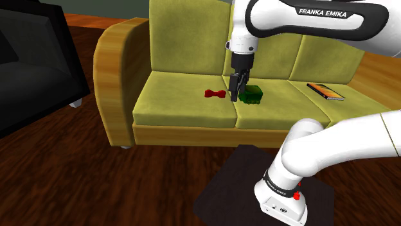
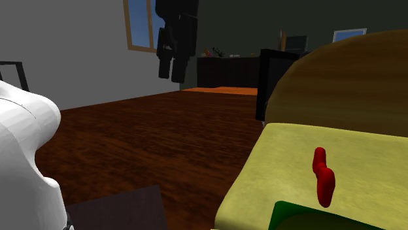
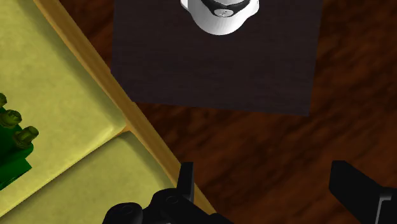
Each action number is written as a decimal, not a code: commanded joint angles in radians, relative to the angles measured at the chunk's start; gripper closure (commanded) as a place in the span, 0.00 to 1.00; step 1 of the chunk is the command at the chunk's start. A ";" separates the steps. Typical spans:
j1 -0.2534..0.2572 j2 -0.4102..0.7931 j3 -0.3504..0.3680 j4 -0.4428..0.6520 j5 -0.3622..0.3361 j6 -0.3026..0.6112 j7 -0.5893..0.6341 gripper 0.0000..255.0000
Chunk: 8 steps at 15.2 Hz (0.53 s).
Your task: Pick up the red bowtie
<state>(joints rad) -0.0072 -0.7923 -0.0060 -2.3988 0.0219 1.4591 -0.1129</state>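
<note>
A small red bowtie lies on the left seat cushion of a yellow-green sofa; from the second exterior view the bowtie appears near the cushion's front corner. My black gripper hangs in the air to the bowtie's right in the shoulder view, well above seat height. In the wrist view the gripper is open, its fingers wide apart with nothing between them, over the sofa's wooden front rail and the floor. The bowtie lies apart from the gripper.
A green studded block sits on the middle cushion just right of the bowtie, also beside the gripper. A flat phone-like slab lies on the right cushion. Dark black furniture stands left of the sofa. The dark stand is on the wooden floor.
</note>
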 commanded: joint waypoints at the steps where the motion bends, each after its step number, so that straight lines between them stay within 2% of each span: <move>1: 0.000 0.000 0.000 0.000 0.000 0.000 0.000 0.00; 8: 0.008 0.136 -0.153 0.002 -0.116 0.166 -0.284 0.00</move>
<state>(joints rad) -0.0021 -0.6853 -0.1376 -2.4042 -0.0799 1.5983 -0.3541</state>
